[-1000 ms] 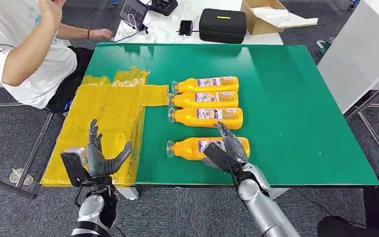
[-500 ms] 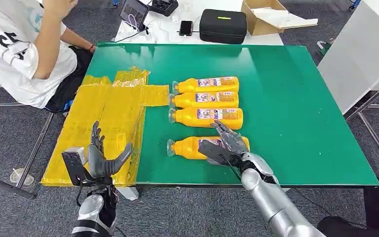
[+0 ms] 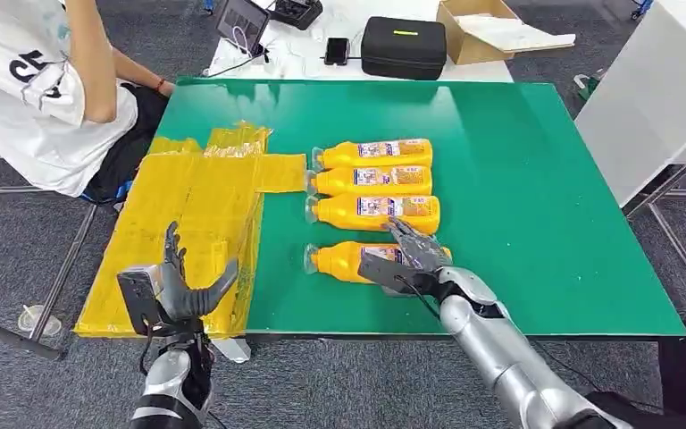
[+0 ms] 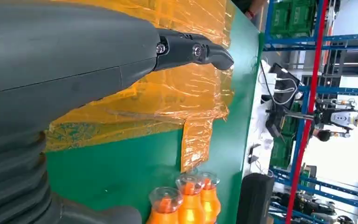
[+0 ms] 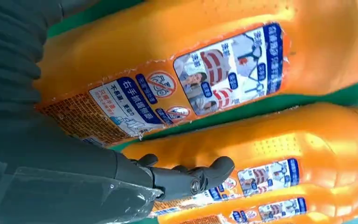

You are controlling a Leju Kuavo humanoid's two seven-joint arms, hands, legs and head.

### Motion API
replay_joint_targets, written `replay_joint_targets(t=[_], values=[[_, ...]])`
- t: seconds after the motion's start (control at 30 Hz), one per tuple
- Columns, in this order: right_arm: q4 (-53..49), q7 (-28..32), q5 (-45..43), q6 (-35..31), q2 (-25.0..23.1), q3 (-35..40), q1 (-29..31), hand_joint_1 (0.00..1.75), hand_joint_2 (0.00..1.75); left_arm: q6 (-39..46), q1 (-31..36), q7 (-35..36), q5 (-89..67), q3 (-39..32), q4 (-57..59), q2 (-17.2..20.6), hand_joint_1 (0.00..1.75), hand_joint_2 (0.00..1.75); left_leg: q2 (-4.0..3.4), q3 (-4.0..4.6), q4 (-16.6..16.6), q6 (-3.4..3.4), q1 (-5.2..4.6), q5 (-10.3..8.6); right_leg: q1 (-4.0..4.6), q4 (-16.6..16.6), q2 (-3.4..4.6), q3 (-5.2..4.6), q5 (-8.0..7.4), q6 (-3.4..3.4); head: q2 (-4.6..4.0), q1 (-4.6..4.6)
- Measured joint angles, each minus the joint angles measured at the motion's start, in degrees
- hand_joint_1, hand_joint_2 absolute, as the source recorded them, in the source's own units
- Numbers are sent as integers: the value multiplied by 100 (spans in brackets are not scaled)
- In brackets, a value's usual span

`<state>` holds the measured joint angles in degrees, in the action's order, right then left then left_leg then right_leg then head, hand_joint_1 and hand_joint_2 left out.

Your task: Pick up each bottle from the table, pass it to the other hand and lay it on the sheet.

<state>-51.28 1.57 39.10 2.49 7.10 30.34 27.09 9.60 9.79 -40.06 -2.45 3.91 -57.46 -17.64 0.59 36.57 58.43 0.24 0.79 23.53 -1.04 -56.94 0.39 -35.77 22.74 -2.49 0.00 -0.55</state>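
My right hand has come down over the last second onto the nearest bottle, fingers spread over it but not yet closed, so the pickup is starting, while my left hand waits open by the sheet.

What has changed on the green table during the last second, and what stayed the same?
The right hand moved forward and lowered over the nearest orange plastic bottle, fingers spread, not visibly gripping it yet. The bottle has shifted slightly toward the others. The left hand stayed raised and open by the yellow plastic sheet; the three farther bottles stayed put.
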Motion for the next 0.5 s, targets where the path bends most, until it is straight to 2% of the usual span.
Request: replay_joint_targets(t=[0.5], values=[[9, 17, -275, 50, 168, 208, -40, 175, 175, -286, 46, 116, 356, -6, 164, -2, 0, 175, -1, -32, 0, 0, 0, 3, 1, 2, 1, 30, 1, 1, 0, -2]])
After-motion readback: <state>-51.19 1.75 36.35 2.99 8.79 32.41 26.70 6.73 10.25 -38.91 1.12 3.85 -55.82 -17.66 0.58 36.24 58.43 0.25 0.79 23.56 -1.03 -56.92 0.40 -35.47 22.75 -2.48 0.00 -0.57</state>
